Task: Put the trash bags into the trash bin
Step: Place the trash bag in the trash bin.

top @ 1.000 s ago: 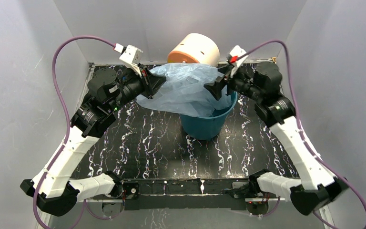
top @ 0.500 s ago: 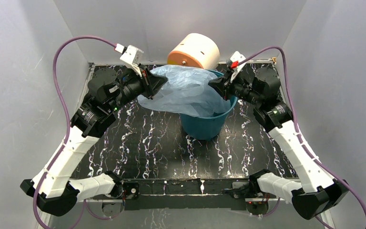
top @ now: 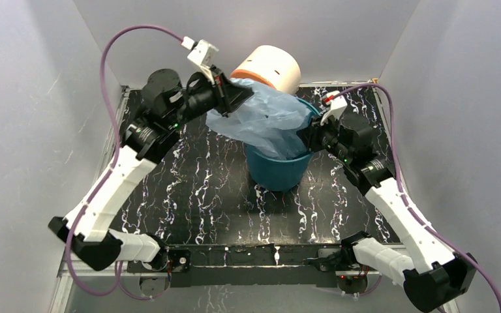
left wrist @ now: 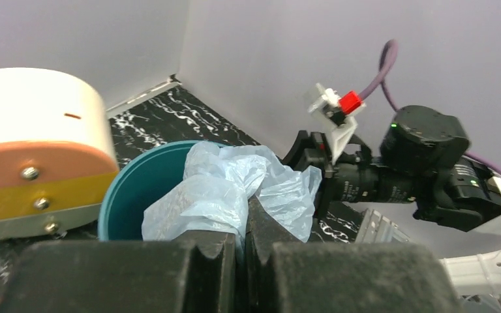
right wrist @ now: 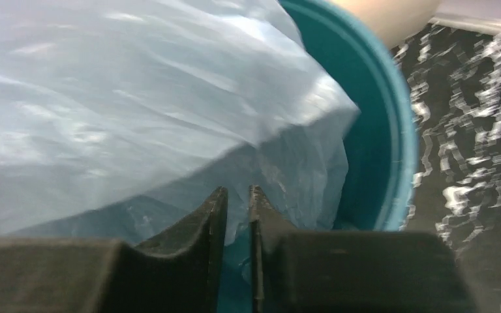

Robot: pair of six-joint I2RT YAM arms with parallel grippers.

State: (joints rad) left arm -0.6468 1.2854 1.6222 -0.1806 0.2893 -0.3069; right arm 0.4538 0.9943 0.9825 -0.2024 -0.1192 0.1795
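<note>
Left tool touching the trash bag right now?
Touching. Left wrist view: the trash bag runs down into the left tool, pinched between its closed fingers.

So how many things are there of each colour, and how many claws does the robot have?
light-blue bag: 1
teal bin: 1
cream-and-orange drum: 1
black claws: 2 (left claw, right claw)
Total: 5

Trash bag (top: 267, 117) — light-blue, translucent, crinkled — hangs stretched above the trash bin (top: 277, 173), lower end inside; bin teal, upright on the surface (top: 196, 195).
</note>
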